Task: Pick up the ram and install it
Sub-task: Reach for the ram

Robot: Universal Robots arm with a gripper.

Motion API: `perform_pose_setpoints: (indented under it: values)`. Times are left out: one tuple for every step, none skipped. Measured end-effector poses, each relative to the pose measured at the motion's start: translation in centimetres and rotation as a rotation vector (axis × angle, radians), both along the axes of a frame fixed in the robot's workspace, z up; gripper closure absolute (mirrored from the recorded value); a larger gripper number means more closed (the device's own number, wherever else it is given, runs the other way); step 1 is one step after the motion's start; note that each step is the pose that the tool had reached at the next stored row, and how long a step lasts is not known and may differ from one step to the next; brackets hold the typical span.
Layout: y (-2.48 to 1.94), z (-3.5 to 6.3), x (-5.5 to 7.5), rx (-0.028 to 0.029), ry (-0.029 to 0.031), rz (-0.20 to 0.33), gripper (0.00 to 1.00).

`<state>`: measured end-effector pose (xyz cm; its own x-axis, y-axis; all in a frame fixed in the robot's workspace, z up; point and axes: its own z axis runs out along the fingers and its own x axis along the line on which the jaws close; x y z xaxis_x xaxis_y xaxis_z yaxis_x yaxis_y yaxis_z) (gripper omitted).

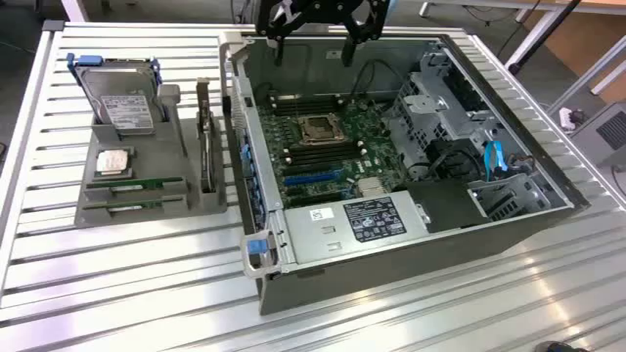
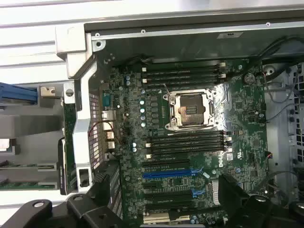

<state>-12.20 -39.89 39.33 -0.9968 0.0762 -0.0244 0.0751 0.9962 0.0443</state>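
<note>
Ram sticks [image 1: 134, 183], two of them, stand on their long edges in slots at the near end of a grey holder [image 1: 127, 213], which sits on the slatted table [image 1: 117, 293] to the left of the open computer case [image 1: 256, 147]. In the exterior view each stick's long axis runs left to right, with one stick just nearer than the other. They lie roughly parallel to the dark memory slots [image 1: 323, 154] on the motherboard [image 1: 367, 136]. At the far end of the holder a hard drive [image 1: 122, 103] stands upright. A dark expansion card [image 1: 204, 147] stands on edge along the holder's right side, and its long axis runs near to far. The gripper [image 1: 313, 48] hangs over the far wall of the case, well apart from the sticks. Its fingers are spread wide and there is nothing between them.

In the wrist view the camera looks down into the case. The two black fingers [image 2: 102, 190] of the gripper [image 2: 163, 180] stand wide apart above the motherboard [image 2: 247, 118], gripping nothing. Two banks of memory slots [image 2: 183, 73] flank the processor socket [image 2: 190, 107]. Outside the case wall, the ram sticks [image 2: 23, 166] show as two thin green strips in the holder [image 2: 28, 128], with their long axes parallel to the slots.
</note>
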Motion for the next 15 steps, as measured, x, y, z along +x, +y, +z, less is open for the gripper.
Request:
perform_pose_setpoints:
  values:
    - [0.0, 0.0, 0.0, 0.0, 0.0, 0.0, 0.01]
    - [0.0, 0.0, 0.0, 0.0, 0.0, 0.0, 0.01]
    - [0.0, 0.0, 0.0, 0.0, 0.0, 0.0, 0.01]
    - [0.0, 0.0, 0.0, 0.0, 0.0, 0.0, 0.01]
    - [0.0, 0.0, 0.0, 0.0, 0.0, 0.0, 0.01]
    - [0.0, 0.0, 0.0, 0.0, 0.0, 0.0, 0.01]
    - [0.0, 0.0, 0.0, 0.0, 0.0, 0.0, 0.01]
    - [0.0, 0.0, 0.0, 0.0, 0.0, 0.0, 0.01]
    - [0.0, 0.0, 0.0, 0.0, 0.0, 0.0, 0.01]
    - [0.0, 0.0, 0.0, 0.0, 0.0001, 0.0, 0.01]
    - [0.0, 0.0, 0.0, 0.0, 0.0, 0.0, 0.01]
    - [0.01, 0.0, -0.04, 0.0, 0.0, 0.0, 0.01]
    - [0.0, 0.0, -0.15, 0.0, 0.0, 0.0, 0.01]
    - [-0.01, 0.0, -0.31, 0.0, 0.0, 0.0, 0.01]
    - [-0.02, 0.0, -0.48, 0.0, 0.0, 0.0, 0.01]
